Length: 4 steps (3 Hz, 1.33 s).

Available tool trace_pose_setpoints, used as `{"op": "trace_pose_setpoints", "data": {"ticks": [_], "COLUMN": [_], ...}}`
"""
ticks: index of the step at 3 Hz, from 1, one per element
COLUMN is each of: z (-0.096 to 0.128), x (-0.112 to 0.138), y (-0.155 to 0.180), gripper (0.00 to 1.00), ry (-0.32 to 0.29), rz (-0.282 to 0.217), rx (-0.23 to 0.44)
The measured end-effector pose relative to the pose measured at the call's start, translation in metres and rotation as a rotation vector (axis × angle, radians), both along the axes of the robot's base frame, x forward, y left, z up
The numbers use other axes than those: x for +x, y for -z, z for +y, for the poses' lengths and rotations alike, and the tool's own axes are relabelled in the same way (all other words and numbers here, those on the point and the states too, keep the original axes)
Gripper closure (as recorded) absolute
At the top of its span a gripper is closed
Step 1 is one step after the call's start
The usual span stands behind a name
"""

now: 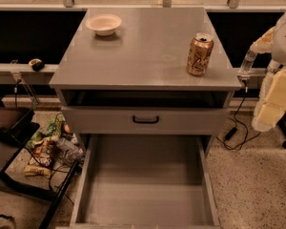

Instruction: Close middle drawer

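nothing of the closing is done yet: the middle drawer (145, 185) stands pulled far out toward the near side, its grey box bare, and the whole push back under the cabinet is left. the gripper (268, 112) hangs at the right, beside the cabinet and well apart from the drawer; whether it is open or closed i cannot tell. above, the drawer with the black handle (145, 119) sits shut. a bowl (103, 24) and a can (199, 54) stand on the surface (148, 61), and snack packets (44, 155) litter the floor to the left, none in the way.
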<state>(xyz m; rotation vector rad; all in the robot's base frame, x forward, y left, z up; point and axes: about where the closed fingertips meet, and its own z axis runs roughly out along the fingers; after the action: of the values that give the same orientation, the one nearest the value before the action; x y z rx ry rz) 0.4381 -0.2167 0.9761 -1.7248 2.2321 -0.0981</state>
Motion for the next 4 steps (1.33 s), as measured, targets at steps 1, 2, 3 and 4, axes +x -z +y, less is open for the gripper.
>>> {"op": "trace_pose_setpoints", "data": {"ticks": [1, 2, 3, 4], "z": [0.0, 0.002, 0.018, 0.041], "x": [0.0, -0.003, -0.016, -0.034], "y": [0.0, 0.007, 0.024, 0.094], "gripper": [0.0, 0.0, 0.0, 0.0], "ry": [0.0, 0.018, 0.048, 0.106], "rz": [0.0, -0.004, -0.019, -0.034], "rx": [0.0, 0.005, 0.043, 0.081]}}
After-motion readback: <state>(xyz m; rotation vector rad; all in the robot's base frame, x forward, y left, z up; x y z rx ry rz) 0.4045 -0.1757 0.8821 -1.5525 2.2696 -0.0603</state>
